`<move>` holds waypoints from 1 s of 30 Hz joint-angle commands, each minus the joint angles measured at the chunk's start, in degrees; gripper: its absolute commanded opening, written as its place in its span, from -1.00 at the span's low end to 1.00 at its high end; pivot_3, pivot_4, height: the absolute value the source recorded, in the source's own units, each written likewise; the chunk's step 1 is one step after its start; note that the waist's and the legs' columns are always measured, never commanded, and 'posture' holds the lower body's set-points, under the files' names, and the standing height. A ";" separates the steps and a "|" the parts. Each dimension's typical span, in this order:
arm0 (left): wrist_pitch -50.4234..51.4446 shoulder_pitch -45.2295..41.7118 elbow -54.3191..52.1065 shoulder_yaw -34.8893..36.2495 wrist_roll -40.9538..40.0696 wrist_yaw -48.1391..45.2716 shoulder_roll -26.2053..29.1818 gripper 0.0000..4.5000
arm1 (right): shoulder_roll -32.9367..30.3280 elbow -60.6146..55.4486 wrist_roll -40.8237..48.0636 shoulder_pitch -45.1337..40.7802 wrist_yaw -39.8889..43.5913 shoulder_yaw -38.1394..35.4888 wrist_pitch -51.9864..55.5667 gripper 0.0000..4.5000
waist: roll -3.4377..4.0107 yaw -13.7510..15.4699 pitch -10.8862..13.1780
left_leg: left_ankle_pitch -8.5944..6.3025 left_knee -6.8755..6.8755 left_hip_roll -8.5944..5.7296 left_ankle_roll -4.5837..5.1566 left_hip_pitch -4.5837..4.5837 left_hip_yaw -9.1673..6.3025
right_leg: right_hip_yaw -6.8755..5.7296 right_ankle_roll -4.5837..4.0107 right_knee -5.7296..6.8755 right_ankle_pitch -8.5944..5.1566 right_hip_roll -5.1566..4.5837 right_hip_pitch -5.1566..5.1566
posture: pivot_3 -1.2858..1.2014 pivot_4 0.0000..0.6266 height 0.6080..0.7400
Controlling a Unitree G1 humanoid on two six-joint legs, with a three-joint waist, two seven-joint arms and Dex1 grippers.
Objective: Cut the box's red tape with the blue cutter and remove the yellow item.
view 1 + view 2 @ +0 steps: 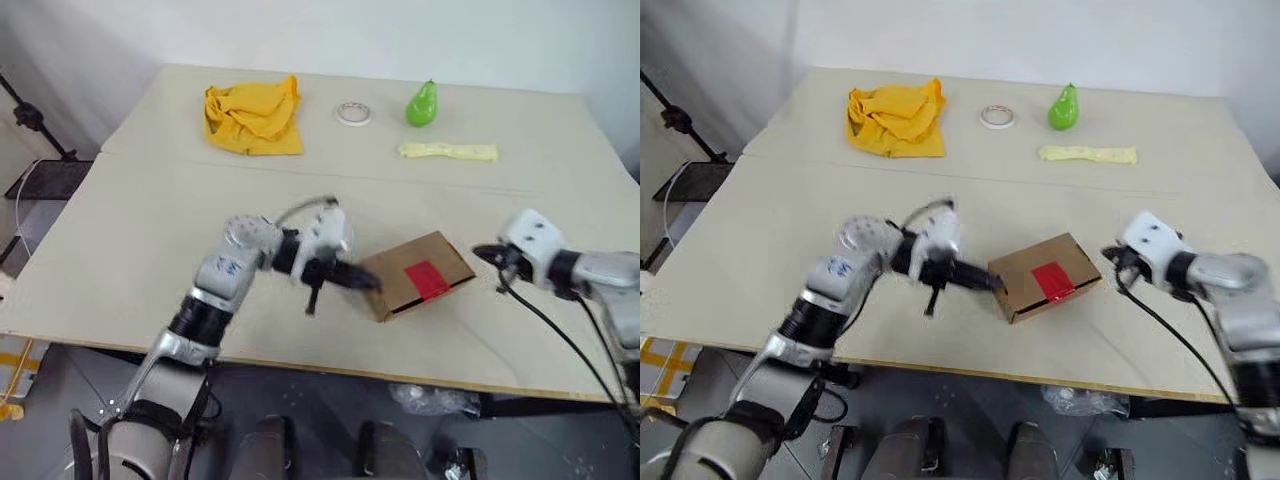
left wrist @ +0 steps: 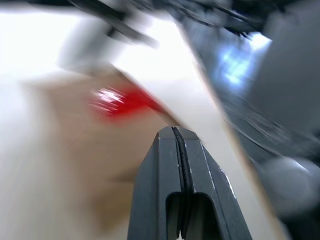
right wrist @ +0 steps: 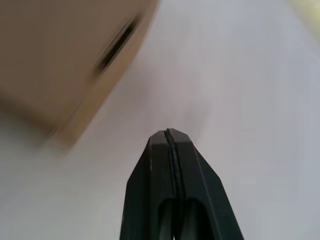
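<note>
The brown box point(image 1: 420, 275) lies near the table's front edge with its flaps down, and the red tape point(image 1: 426, 278) sits across its top toward the near side. My left gripper point(image 1: 368, 281) is shut and empty. It points sideways at the box's left end, a little above it and close to touching. In the left wrist view the red tape point(image 2: 120, 100) shows blurred just past the fingertips. My right gripper point(image 1: 484, 253) is shut and empty, a short gap to the right of the box. The blue cutter is out of view. The yellow item is hidden.
Along the far side of the table lie a yellow-orange cloth point(image 1: 253, 118), a white tape roll point(image 1: 352, 113), a green pear point(image 1: 422, 104) and a pale yellow strip point(image 1: 448, 151). A black stand point(image 1: 30, 120) is off the table's left side.
</note>
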 commanded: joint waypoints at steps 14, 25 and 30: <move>-17.09 0.12 17.86 -12.98 14.75 7.17 -10.51 -0.99 | 5.62 -13.12 2.70 -1.34 -7.49 3.27 12.55 -1.00 | -0.01 0.00 0.00 | -0.05 0.03 -0.01 0.05 -0.08 0.06 | 0.04 0.03 -0.05 0.06 -0.04 -0.16 | 0.03 -0.52 1.00; -9.40 5.79 8.73 -15.69 16.19 11.95 -15.27 -0.99 | 8.36 8.80 -3.25 -15.46 -1.12 10.25 -2.13 -1.00 | 0.00 -0.18 0.00 | -0.05 0.07 -0.01 0.05 -0.08 0.12 | 0.02 0.03 -0.02 0.06 -0.04 -0.13 | 0.03 -0.52 1.00; -7.72 6.48 5.11 -15.65 16.41 11.05 -11.52 -0.99 | 7.77 15.45 -5.34 -17.63 -0.15 10.38 -6.16 -1.00 | 0.01 -0.23 -0.01 | -0.04 0.06 0.00 0.04 -0.07 0.11 | 0.00 0.03 -0.02 0.06 -0.03 -0.12 | 0.03 -0.52 1.00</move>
